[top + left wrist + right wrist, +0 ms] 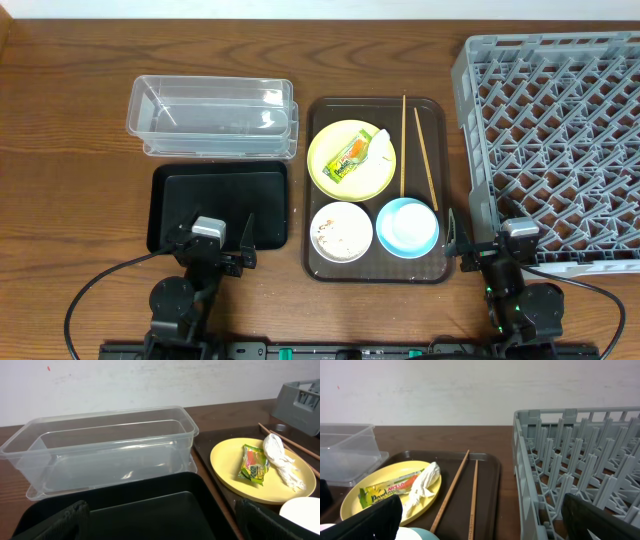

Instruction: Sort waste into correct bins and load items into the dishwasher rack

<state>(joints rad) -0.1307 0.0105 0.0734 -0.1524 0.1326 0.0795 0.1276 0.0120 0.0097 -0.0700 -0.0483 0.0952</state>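
Observation:
On the pale-yellow plate (330, 175) lie the green-and-yellow sauce packet (350, 158) and the white paper scrap (379, 145). The white bowl (341, 231) holds beige crumbs. The light-blue bowl (407, 227) sits beside it. Two chopsticks (404, 140) lie right of the plate. The clear tub (212, 115) and the black tray (220, 205) are at the left. The grey rack (555, 140) is at the right. My left gripper (213, 240) is open and empty over the black tray's near edge (150, 505). My right gripper (500, 242) is open and empty by the rack's near-left corner (570, 460).
The dishes all rest on a dark brown serving tray (436, 190) between the bins and the rack. The left wrist view shows the tub (105, 417), the packet (254, 463) and the paper (282, 460). The right wrist view shows the chopsticks (452, 490).

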